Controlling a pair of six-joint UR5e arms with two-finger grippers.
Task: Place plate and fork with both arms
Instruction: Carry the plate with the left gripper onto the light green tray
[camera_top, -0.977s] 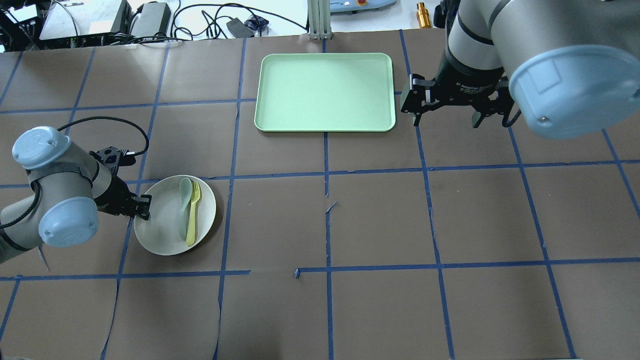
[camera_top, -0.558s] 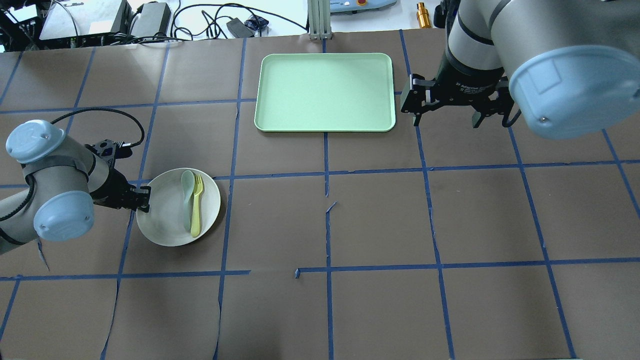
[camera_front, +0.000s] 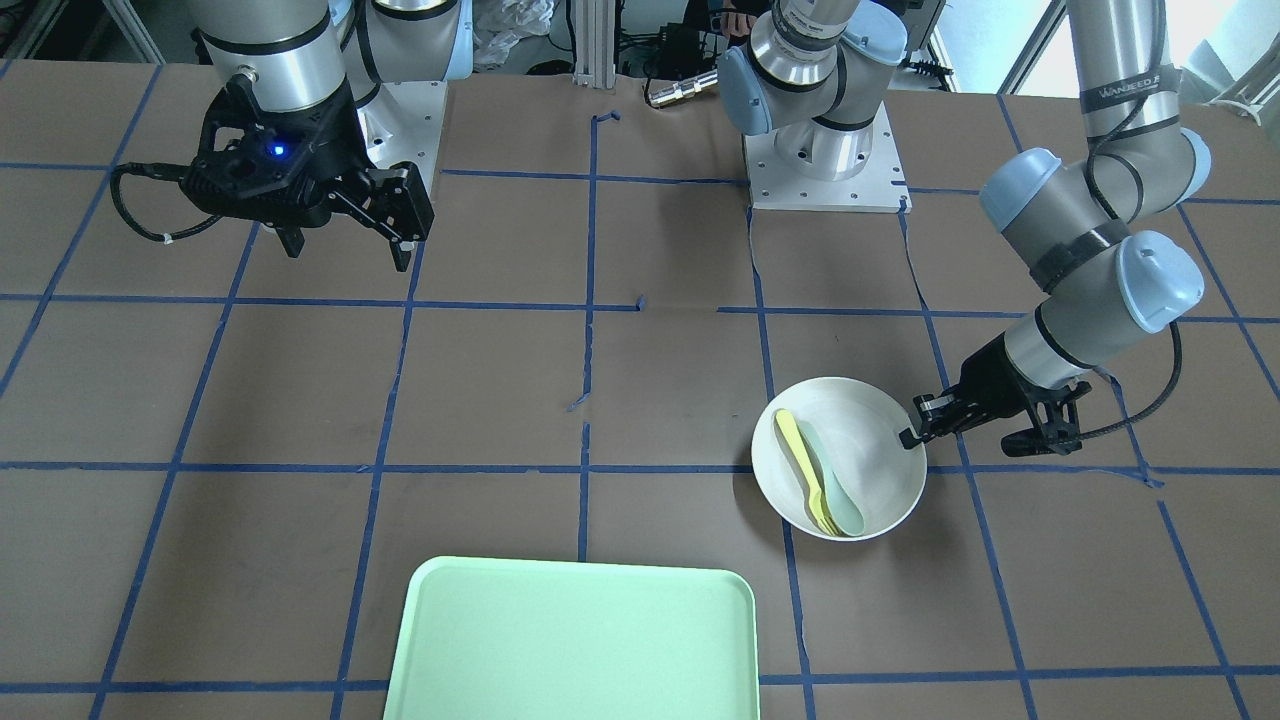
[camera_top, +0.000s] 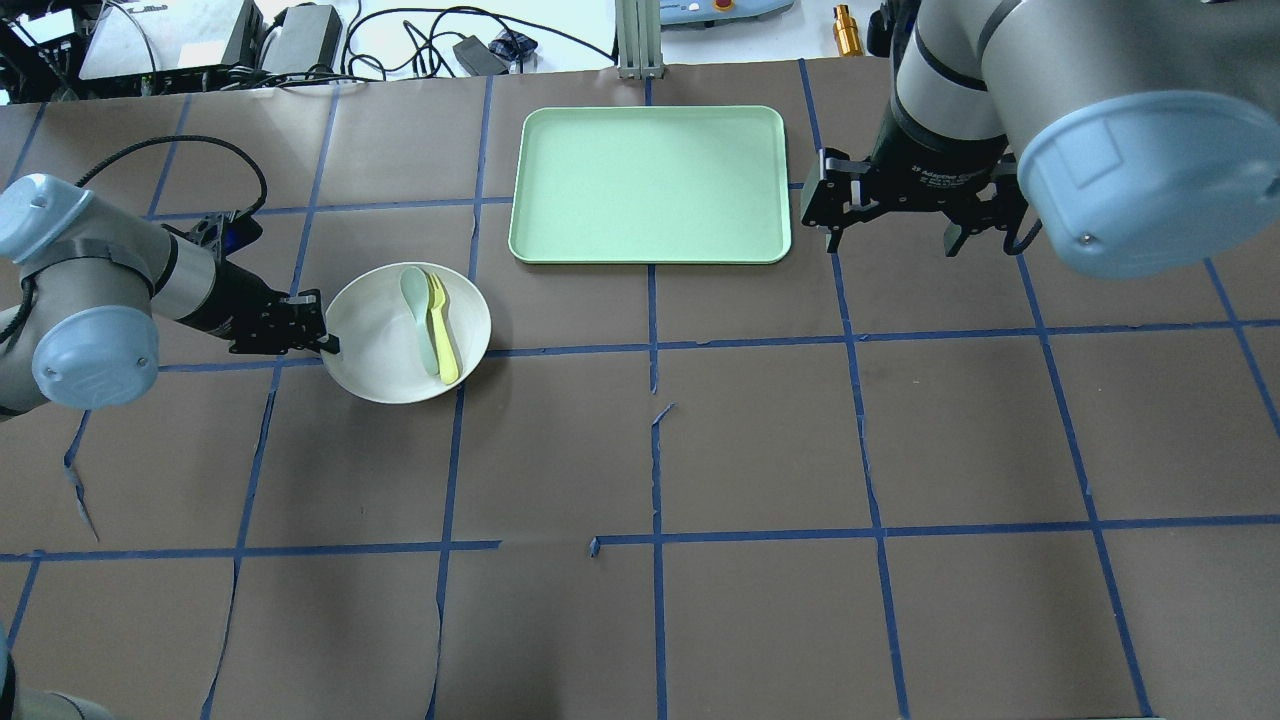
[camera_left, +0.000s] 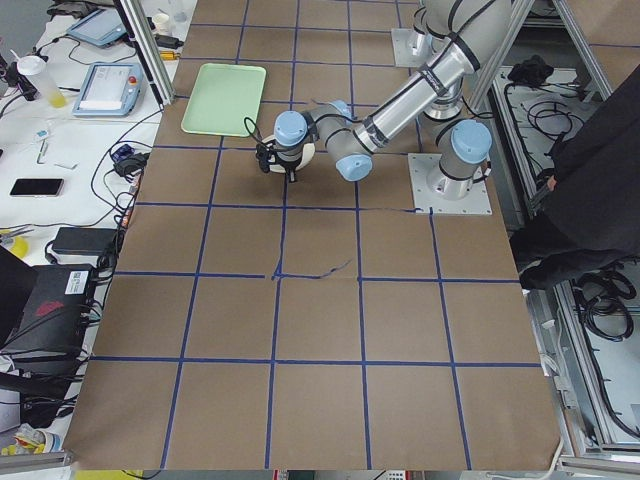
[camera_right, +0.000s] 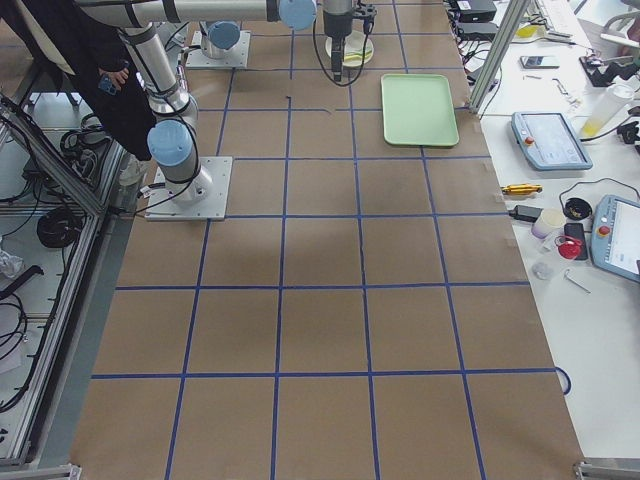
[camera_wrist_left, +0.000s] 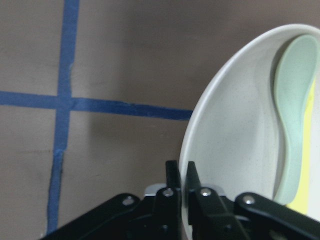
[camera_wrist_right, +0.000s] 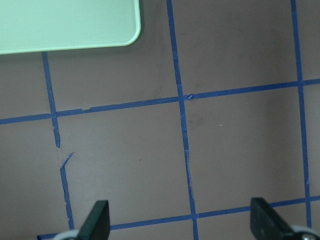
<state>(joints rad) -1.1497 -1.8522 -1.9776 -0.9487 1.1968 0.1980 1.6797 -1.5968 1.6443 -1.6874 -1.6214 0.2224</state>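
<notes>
The off-white plate (camera_top: 370, 345) is gripped at its left rim by my left gripper (camera_top: 325, 338), which is shut on it. The plate seems slightly off the table, left of and nearer than the tray. The pale-yellow fork (camera_top: 442, 335) lies in the plate beside a teal-grey spoon (camera_top: 417, 310). The front view shows the plate (camera_front: 885, 475), fork (camera_front: 797, 452) and left gripper (camera_front: 910, 433). The left wrist view shows the closed gripper (camera_wrist_left: 181, 176) on the plate's rim (camera_wrist_left: 227, 150). My right gripper (camera_top: 890, 240) is open and empty, hovering right of the tray, as the right wrist view (camera_wrist_right: 181, 222) confirms.
The mint-green tray (camera_top: 650, 185) lies at the table's far middle and also shows in the front view (camera_front: 570, 640). Blue tape lines grid the brown table. Cables and boxes sit beyond the far edge.
My left gripper has carried the plate, with fork and spoon in it, away from the robot and rightward toward the tray. The right arm has not moved.
</notes>
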